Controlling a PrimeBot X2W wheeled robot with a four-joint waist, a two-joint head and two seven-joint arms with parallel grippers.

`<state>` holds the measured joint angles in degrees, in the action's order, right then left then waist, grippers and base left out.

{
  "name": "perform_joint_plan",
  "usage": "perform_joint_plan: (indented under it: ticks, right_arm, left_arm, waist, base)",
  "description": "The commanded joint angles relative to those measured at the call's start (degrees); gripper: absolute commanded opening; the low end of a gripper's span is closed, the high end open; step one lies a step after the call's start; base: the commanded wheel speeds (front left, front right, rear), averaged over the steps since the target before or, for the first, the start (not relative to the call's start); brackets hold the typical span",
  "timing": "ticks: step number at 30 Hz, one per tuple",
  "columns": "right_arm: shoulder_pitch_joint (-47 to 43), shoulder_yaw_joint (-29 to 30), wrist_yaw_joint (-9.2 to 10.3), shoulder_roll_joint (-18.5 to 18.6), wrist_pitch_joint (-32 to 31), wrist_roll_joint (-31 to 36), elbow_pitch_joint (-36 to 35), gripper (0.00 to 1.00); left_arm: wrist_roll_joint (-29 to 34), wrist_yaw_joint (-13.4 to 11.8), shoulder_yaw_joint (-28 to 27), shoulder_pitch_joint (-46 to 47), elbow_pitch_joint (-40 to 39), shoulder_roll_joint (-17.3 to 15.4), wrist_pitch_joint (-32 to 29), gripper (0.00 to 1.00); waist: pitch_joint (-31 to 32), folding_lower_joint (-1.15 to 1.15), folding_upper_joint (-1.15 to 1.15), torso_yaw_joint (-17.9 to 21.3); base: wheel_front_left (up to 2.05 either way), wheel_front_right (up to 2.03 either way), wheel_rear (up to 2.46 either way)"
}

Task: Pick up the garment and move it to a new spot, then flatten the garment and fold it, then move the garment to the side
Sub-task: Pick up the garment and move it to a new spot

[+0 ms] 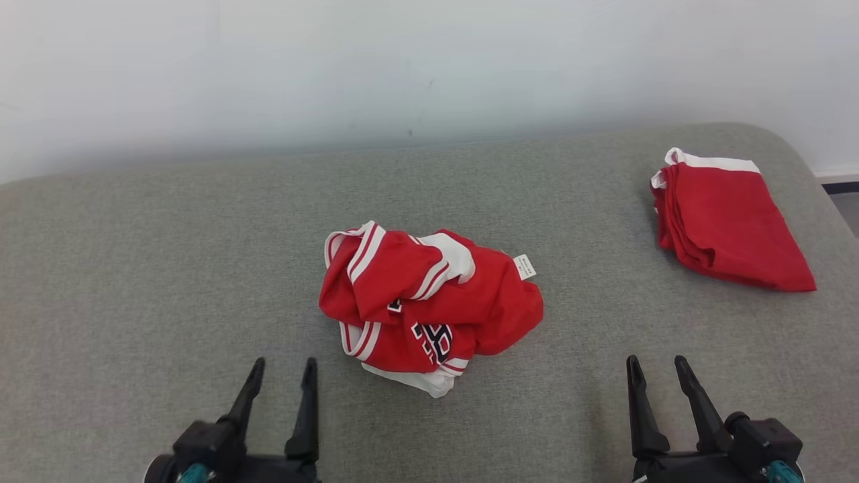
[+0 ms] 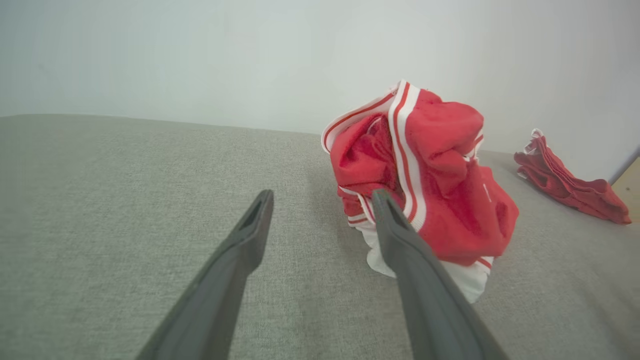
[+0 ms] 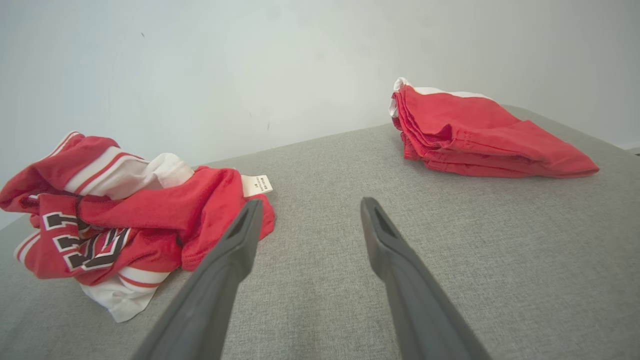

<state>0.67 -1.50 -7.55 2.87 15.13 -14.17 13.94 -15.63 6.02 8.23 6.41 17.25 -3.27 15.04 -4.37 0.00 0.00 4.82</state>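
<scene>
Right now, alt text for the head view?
A crumpled red-and-white jersey lies centred on a grey cloth-covered table, with a folded red garment at far right. Below, the left gripper and right gripper sit open, touching nothing.

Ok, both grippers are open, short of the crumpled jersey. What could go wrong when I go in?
1. The crumpled jersey is bunched in layers; a pinch may catch one fold and the rest could trail.
2. The folded red garment lies far right; carrying the jersey there might knock it.
3. The left gripper and right gripper sit well above the grey table; fingers might snag its cloth on the way down.
</scene>
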Motion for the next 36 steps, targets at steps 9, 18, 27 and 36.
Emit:
perform_joint_plan:
  ticks: [9,18,27,36]
  right_arm:
    - [0.0,-0.1,0.14,0.0,0.0,-0.9,-0.5,1.0]
    - [-1.5,1.3,0.14,0.0,0.0,-0.7,-1.5,1.0]
    - [-3.5,2.1,0.14,0.0,0.0,-0.3,-3.2,1.0]
    - [-5.0,1.9,0.14,0.0,0.0,0.2,-5.3,1.0]
  left_arm:
    - [0.6,0.5,1.9,4.7,2.1,0.3,0.1,1.0]
    - [5.2,-0.8,-2.7,-0.8,-4.7,0.3,0.1,1.0]
    - [6.3,-0.6,-10.3,-7.2,-9.4,0.3,0.1,1.0]
    - [7.3,-0.8,-12.6,-10.4,-10.7,0.4,0.1,1.0]
  waist:
    - [-0.8,0.0,0.0,3.3]
    - [0.3,0.0,0.0,2.4]
    - [2.9,0.0,0.0,-0.1]
    - [4.0,0.0,0.0,-1.4]
  base:
    - [0.0,0.0,0.0]
    - [0.0,0.0,0.0]
    - [0.0,0.0,0.0]
    - [0.0,0.0,0.0]
